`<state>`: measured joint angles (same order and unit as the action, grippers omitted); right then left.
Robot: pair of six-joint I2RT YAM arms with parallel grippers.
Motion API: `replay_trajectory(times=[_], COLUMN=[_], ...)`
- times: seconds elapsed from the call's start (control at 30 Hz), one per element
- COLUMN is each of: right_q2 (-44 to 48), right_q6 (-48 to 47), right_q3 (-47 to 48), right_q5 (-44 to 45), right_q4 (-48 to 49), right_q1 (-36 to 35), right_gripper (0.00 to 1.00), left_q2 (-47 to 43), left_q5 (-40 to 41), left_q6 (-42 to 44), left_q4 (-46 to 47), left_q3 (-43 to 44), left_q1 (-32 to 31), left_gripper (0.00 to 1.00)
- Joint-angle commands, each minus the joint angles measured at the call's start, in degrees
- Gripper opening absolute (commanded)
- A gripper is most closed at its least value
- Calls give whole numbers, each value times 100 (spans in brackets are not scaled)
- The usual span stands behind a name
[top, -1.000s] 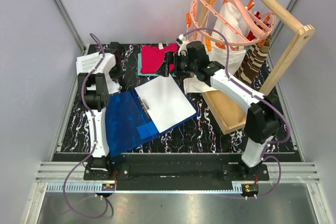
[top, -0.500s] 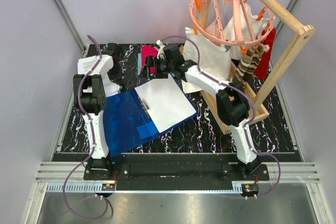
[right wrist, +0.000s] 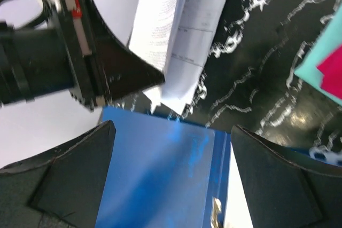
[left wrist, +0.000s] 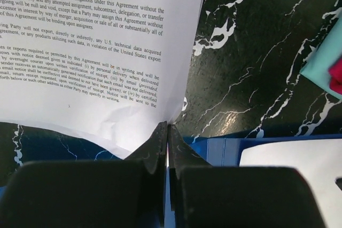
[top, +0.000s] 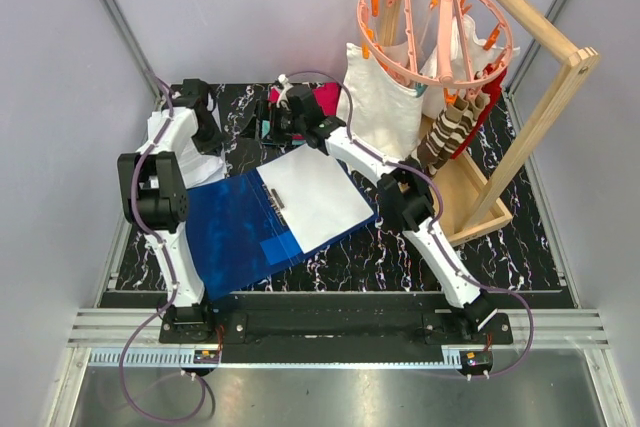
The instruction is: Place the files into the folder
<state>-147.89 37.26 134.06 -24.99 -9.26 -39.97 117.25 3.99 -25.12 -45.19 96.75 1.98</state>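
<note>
The left hand (left wrist: 167, 131) is fully closed, its tips pinching the near edge of a printed sheet of the files (left wrist: 91, 52) at the far left of the surface (top: 400, 247). The folder (top: 235, 227) lies open just beside, to this hand's near right, so I judge the sheet must go that way. The right hand (right wrist: 172, 132) hangs wide open and empty over the folder's far edge.

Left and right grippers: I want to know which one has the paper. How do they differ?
The left gripper is shut, pinching the lower edge of the white printed paper sheet; the right gripper is wide open and holds nothing. The left works at the paper; the right hovers above the translucent blue plastic folder. Both have black fingers.
</note>
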Motion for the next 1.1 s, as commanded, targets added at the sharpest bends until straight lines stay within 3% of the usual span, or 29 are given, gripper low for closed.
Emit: replay_trajectory(times=[0.0,0.3,0.43,0.57,0.7,0.83,0.9,1.07], right_q2=[-519,-1328,-1532,-1515,-1313,-1400,-1558,-1716], right_q6=[580,1592,1785,1706,1592,1522,1530,1715], right_q3=[944,1622,1738,1528,930,1025,1236,1342], right_q5=[-84,12,-6,-172,-322,-357,-340,-366], right_q4=[345,1294,1382,1497,1848,1954,1902,2076], right_q1=[-81,-143,-222,-275,-284,-310,-319,-319], right_gripper=[100,95,70,58,59,74,76,69], left_q2=[-519,-958,-1134,-1178,-1134,-1195,-1266,-1328], left_q5=[-653,-1330,-1497,-1638,-1805,-1981,-1928,-1972], left_q6=[95,157,218,157,139,104,139,139], left_q4=[422,757,898,1012,1082,1170,1197,1197], left_q3=[-217,-674,-868,-1009,-1027,-1167,-1255,-1334], left_q1=[101,198,215,285,321,330,338,374], left_gripper=[1,0,2,4,7,5,4,0])
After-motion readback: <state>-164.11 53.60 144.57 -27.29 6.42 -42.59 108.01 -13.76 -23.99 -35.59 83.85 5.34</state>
